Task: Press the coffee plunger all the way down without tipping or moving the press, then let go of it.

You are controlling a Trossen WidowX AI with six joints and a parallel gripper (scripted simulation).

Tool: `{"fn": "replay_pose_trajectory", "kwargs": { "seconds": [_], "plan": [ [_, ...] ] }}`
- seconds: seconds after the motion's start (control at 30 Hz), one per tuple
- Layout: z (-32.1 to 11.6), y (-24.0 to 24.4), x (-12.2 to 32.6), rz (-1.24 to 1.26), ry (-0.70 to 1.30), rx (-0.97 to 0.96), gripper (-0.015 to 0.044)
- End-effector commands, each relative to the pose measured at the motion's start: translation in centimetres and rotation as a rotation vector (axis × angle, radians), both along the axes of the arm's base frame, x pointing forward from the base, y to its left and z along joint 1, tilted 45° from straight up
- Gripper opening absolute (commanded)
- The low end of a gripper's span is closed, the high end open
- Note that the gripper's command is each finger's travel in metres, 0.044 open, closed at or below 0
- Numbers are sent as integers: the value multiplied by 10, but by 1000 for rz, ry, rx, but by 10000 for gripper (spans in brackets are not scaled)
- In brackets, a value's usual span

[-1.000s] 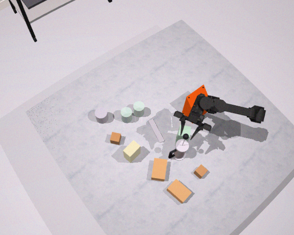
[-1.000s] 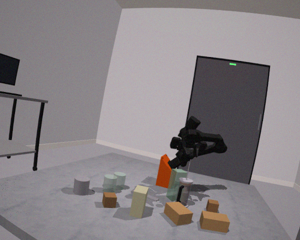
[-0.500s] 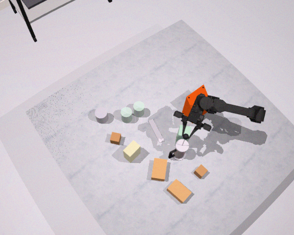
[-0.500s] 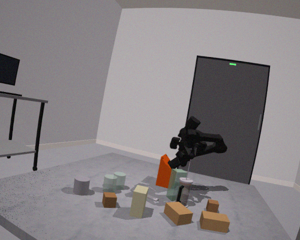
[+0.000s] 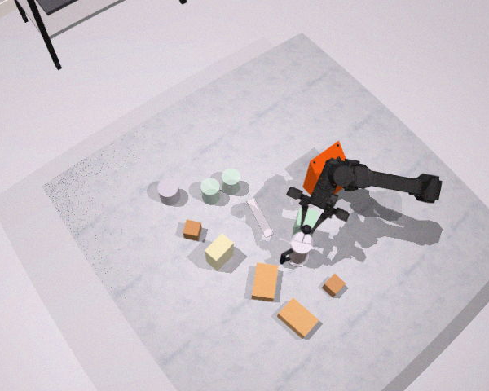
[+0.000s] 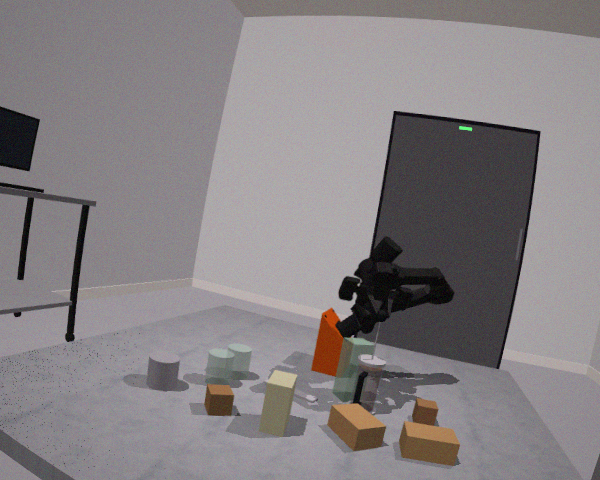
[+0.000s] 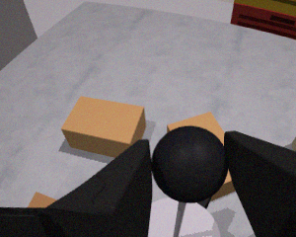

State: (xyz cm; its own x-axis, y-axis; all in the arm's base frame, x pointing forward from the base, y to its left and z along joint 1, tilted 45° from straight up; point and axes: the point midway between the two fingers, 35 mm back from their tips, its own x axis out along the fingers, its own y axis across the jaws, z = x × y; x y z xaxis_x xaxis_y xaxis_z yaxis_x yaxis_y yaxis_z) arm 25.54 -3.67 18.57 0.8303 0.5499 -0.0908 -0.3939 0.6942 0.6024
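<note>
Near the middle of the grey mat (image 5: pixel 110 202): coffee press (image 5: pixel 300 248) standing upright, white lid on top, dark handle pointing away from the arm (image 5: pixel 384 178). Thin rod rising from the lid to a black round knob (image 7: pixel 189 164), so plunger up, not pressed down.

Gripper (image 7: pixel 187 172) closed on the knob: dark fingers on either side of the ball, left one touching it, right one right against it (contact line itself lost in shadow). Seen from above, gripper (image 5: pixel 306 229) reaching from the arm toward the press, knob (image 5: pixel 306 229) between the fingertips. From the side view, gripper (image 6: pixel 362 322) sitting above the press (image 6: pixel 370 382), rod visible as a faint line down to the lid.

Around the press:
- pale green box (image 5: pixel 306 218) just behind it, mostly under the gripper
- orange panel (image 5: pixel 320 166) upright beside the arm
- white flat strip (image 5: pixel 259 218) lying on the mat, near
- cream block (image 5: pixel 219 251) to one side
- four tan boxes: (image 5: pixel 265 281) close by, (image 5: pixel 297 318), small ones (image 5: pixel 334 284) and (image 5: pixel 191 230) further out
- three short cylinders well apart from the press: lilac (image 5: pixel 168 190), two mint (image 5: pixel 209 190) and (image 5: pixel 230 180) touching or nearly so (cannot tell which)

Dark door (image 6: pixel 455 237) in the far wall behind the arm (image 6: pixel 409 289).
</note>
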Motion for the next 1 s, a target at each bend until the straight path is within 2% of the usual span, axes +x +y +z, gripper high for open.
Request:
{"fn": "replay_pose_trajectory", "kwargs": {
  "seconds": [0.0,0.97],
  "plan": [
    [-15,8,1,7,32,20,116],
    [-52,37,14,5,32,18,116]
  ]
}}
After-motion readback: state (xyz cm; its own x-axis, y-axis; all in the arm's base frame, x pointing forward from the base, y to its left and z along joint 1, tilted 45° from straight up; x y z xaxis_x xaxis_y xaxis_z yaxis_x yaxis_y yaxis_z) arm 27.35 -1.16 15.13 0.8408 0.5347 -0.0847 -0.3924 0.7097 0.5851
